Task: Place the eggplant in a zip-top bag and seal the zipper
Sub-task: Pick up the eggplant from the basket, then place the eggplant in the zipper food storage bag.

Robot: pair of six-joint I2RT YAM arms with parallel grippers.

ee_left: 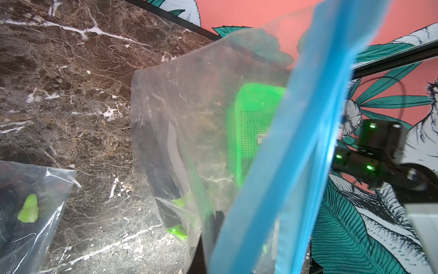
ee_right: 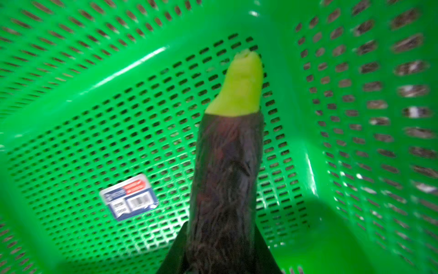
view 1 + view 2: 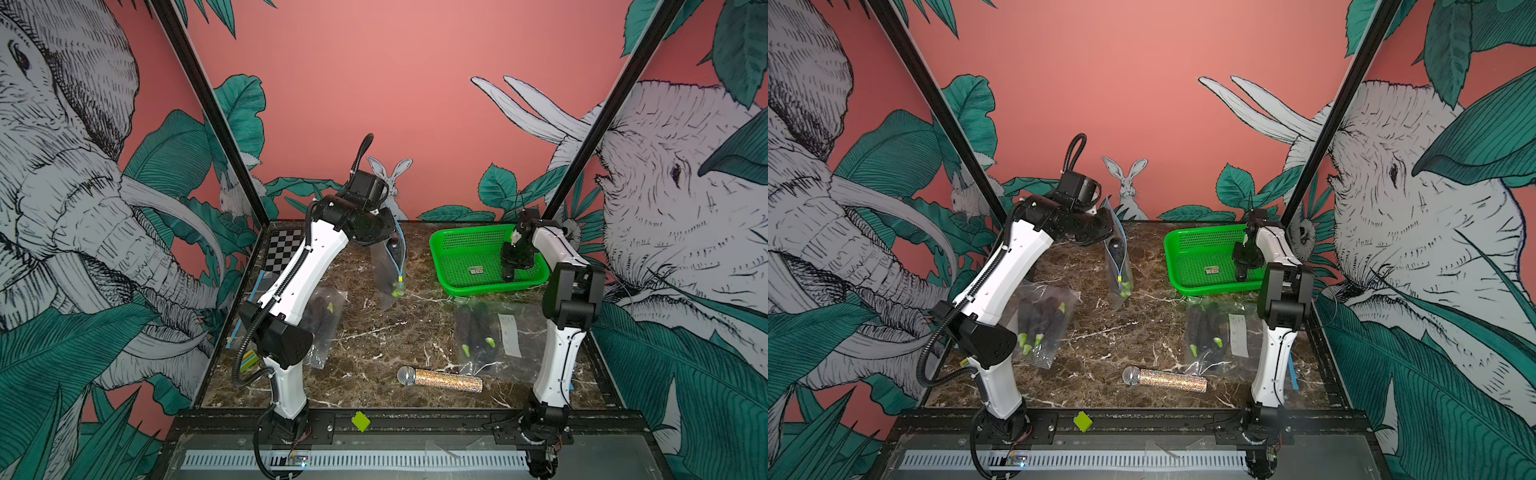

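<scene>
In a top view, the left tool (image 3: 388, 236) is clamped tight on a clear bag (image 3: 386, 278) that hangs above the surface (image 3: 374, 332). The right tool (image 3: 509, 271) reaches into a green basket (image 3: 469, 241).

The left wrist view shows the bag's blue zipper strip (image 1: 296, 154) up close.

In the right wrist view, the right tool's jaws grip a dark eggplant (image 2: 225, 170) inside the basket.

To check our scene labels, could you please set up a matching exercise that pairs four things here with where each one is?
Things:
1. hanging zip-top bag
2. unbagged eggplant
3. microphone
4. green basket

Places:
A. lying on the near side of the marble table
B. standing at the table's far side
C. hanging from the left gripper
D. clamped in the right gripper, over the basket floor

Pairs: 1-C, 2-D, 3-A, 4-B.
</scene>
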